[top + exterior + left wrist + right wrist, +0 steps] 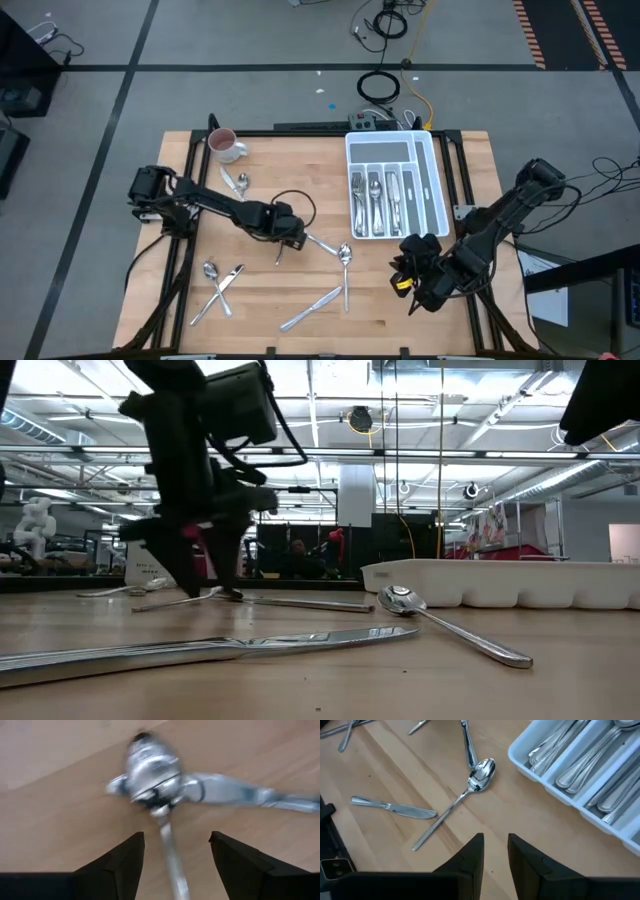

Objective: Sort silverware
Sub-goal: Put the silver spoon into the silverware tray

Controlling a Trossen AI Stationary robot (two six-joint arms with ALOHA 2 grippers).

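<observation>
Shiny steel pieces scattered flat on the wood: spoon [345, 254] at centre, knife [311, 309] lower centre, crossed spoon [211, 271] and knife [222, 290] lower left, spoon and knife [236, 182] upper left. More sorted forks and spoons [377, 205] right of centre.

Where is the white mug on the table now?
In the high view the mug stands at the table's far left corner, left of the tray, with a spoon lying just in front of it.

blurred spoon [150, 772], handle cut off
</observation>
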